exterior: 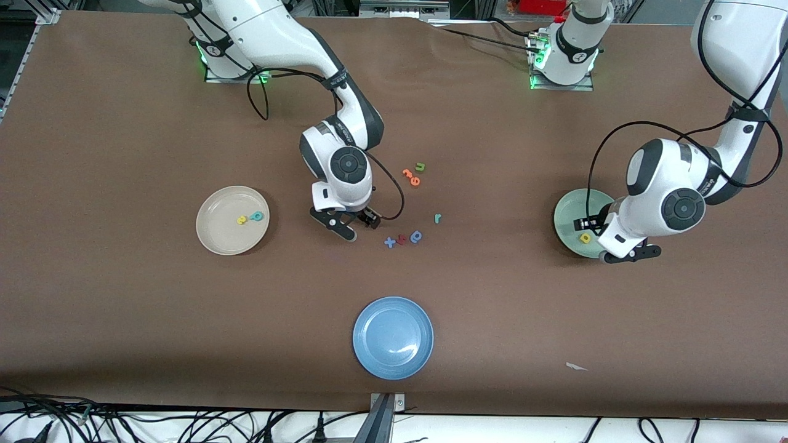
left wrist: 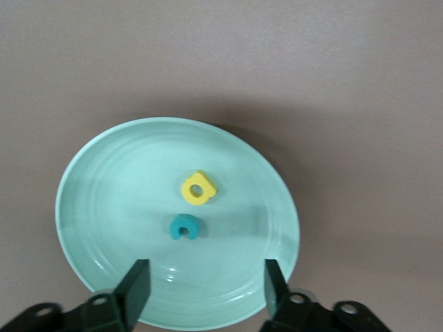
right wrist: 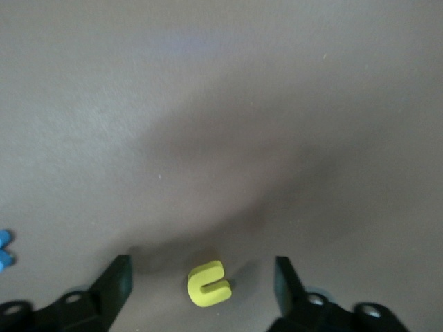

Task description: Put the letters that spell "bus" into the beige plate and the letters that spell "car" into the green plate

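Yellow u (right wrist: 208, 284) lies between the right end effector's (right wrist: 201, 277) released fingers; left end effector (left wrist: 204, 283) released over green plate (left wrist: 90, 207).

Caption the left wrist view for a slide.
Left tool open above the green plate, where the yellow a and teal c lie apart.

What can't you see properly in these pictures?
- Front view: the yellow u is hidden under the right gripper; only the right wrist view shows it.
- Front view: the teal c on the green plate is covered by the left arm; the left wrist view shows it beside the yellow a.
- Front view: the small letters in the beige plate are too tiny to read.
- Right wrist view: a blue letter is cut off by the edge.
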Tool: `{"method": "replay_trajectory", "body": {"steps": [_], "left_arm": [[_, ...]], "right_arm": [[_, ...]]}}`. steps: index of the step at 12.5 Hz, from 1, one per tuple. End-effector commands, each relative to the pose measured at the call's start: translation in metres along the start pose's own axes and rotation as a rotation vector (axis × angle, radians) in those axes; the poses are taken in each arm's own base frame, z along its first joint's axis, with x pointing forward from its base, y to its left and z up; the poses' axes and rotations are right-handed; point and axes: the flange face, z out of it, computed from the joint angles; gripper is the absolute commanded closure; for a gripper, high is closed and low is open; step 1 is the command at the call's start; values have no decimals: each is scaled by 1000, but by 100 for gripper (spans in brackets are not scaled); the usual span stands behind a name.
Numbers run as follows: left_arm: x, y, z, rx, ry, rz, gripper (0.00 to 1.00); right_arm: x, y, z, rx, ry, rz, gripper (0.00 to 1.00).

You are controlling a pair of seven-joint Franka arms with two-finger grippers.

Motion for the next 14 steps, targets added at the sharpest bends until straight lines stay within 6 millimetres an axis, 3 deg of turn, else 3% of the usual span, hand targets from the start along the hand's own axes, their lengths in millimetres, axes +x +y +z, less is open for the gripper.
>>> {"method": "replay_trajectory", "body": {"steps": [1,3,6,9,12,14], "left_arm": [[-12,46,-24,-32,28,-78,0],[-26,90,-32,-56,35,-144,0],[-42,155,-24,-101,77,-244,0],[-47,204,3,-203,115,-300,4],[-67,245,22,-230,115,-282,5],[-81,270,28,-252,123,-290,6]], "right_arm": [[-11,-8,2,2,-14,13,20],[-16,-8,4,-2,-16,5,33],[-16,-6,6,-7,-17,5,59],[-13,-5,7,-13,-17,1,84],[-6,-3,-2,-9,-8,-9,86],[9,2,-20,-18,4,10,86]]}}
